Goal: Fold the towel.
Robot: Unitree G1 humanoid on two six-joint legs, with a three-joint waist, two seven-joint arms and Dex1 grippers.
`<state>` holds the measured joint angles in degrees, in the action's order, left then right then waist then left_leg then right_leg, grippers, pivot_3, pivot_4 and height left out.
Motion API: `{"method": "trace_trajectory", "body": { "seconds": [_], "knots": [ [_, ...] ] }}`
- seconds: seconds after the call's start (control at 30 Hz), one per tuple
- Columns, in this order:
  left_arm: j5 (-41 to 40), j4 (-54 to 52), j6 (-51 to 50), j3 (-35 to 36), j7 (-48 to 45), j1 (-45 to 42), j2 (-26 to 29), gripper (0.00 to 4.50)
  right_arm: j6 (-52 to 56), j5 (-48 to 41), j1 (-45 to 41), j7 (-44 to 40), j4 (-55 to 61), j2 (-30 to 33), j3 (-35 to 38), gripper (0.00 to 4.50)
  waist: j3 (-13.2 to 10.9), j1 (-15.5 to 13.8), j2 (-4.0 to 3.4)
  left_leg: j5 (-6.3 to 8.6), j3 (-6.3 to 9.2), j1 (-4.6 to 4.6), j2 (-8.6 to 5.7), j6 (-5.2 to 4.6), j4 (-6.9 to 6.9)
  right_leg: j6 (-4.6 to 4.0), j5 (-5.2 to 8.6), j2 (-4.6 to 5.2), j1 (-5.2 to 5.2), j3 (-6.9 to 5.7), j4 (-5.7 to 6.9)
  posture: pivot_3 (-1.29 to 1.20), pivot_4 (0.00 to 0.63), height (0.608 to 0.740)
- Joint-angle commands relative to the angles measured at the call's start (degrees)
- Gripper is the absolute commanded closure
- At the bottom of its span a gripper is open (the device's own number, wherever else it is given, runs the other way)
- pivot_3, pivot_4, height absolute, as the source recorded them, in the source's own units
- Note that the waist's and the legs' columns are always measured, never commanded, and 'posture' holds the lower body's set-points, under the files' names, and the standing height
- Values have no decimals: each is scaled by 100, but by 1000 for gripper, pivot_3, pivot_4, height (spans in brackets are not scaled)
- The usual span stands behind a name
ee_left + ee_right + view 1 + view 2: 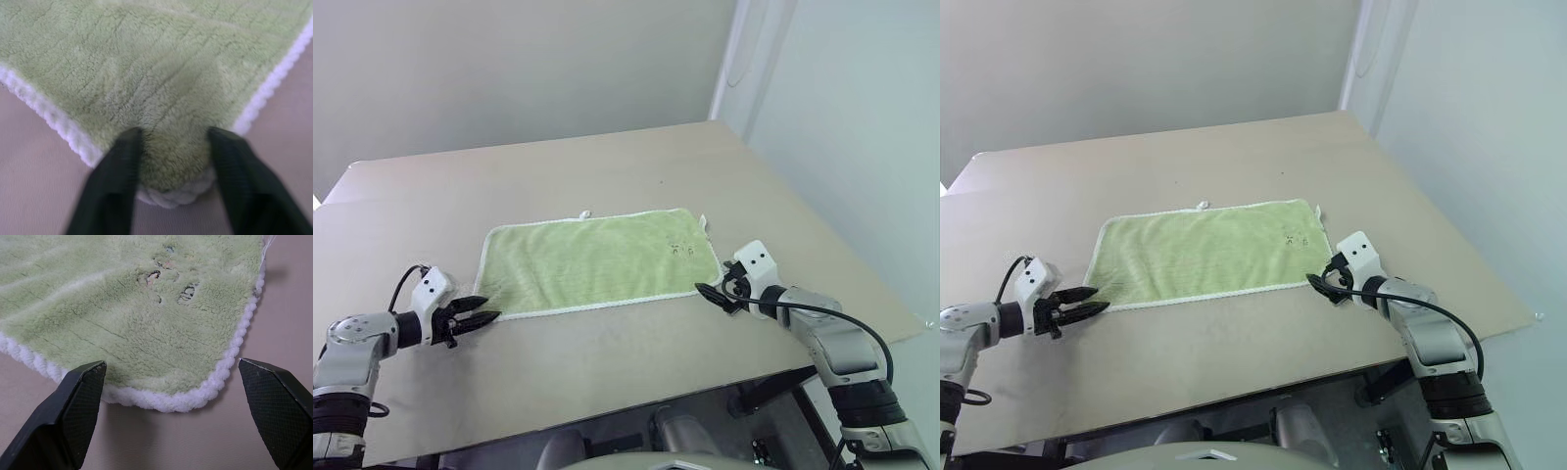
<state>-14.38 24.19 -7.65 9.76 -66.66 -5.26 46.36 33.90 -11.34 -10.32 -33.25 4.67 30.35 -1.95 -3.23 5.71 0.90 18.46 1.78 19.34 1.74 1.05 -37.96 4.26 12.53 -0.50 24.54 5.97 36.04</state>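
Light-green towel (597,262) flat, long axis left-right (logo (682,249) rightward)

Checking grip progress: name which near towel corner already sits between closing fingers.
The towel's near left corner: left gripper fingers are closing around it. The near right corner lies in front of the wide-open right gripper.

towel (597,264): fluffy terry cloth, corded white edging | table (607,166): smooth matt | fingers (80,396): black, textured pads
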Motion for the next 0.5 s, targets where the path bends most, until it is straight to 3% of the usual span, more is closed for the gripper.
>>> {"method": "trace_trajectory", "body": {
  "seconds": [0.03, 0.1, 0.5],
  "knots": [
    [37, -62, -104, -89, -66, 66, 91, 3763, -46, 9, -89, 14, 176, 51, 111, 0, 0, -3, 0, 0, 0, 0, 0, 0, 0, 0, 0, 0, 0, 0, 0, 0, 0, 740],
    [39, -72, -120, -89, -62, 44, 89, 4482, -30, 12, -80, 33, 181, 50, 121, 0, 0, 0, 0, 0, 0, -1, 0, 0, 0, 0, 0, 0, 0, 0, 1, 0, 0, 740],
    [-112, -49, -337, 24, -114, -97, 101, 4482, -27, -26, -69, -44, 221, 143, 162, 0, 0, -3, -1, 0, 0, -1, 0, 0, 0, 0, 0, 0, 0, 0, 1, 0, 0, 740]
  ]
}}
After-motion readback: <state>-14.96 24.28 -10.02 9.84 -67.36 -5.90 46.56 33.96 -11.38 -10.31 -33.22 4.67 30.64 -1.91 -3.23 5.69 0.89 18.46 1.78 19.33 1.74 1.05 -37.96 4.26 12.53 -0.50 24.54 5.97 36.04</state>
